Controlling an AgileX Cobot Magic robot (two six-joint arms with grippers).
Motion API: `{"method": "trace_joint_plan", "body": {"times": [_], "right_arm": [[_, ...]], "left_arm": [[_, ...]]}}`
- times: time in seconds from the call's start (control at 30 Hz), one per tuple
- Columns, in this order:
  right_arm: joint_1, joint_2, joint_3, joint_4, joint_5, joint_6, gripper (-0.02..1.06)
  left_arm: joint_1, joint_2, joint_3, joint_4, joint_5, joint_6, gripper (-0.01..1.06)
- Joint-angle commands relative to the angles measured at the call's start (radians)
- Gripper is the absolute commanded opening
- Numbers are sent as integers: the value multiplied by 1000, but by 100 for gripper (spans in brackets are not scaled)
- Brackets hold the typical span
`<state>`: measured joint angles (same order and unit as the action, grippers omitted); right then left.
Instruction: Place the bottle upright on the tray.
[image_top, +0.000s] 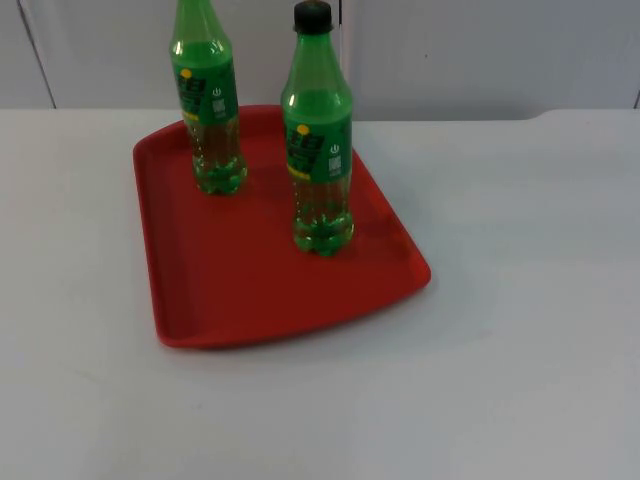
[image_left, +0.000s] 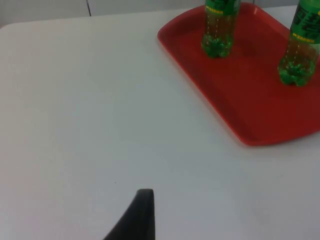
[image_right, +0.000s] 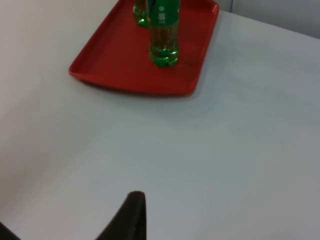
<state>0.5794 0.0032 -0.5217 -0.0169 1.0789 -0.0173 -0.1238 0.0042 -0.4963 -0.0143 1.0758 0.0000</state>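
Left gripper (image_left: 142, 215) hangs over bare tabletop (image_top: 520, 300), well clear of the red tray (image_top: 250, 290); its spread can't be told. On the tray both bottles stand upright: the far bottle (image_top: 208, 110), then the capped bottle (image_top: 320, 150) nearer the tray's right rim. Right gripper (image_right: 131, 217) waits equally far off, its jaws open.

Two bottles (image_top: 318, 150) upright on tray (image_top: 250, 290)
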Motion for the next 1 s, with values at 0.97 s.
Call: {"method": "trace_joint_plan", "body": {"times": [0.97], "right_arm": [[-487, -3, 7, 2, -2, 2, 105]], "left_arm": [[-6, -4, 4, -11, -1, -6, 105]]}}
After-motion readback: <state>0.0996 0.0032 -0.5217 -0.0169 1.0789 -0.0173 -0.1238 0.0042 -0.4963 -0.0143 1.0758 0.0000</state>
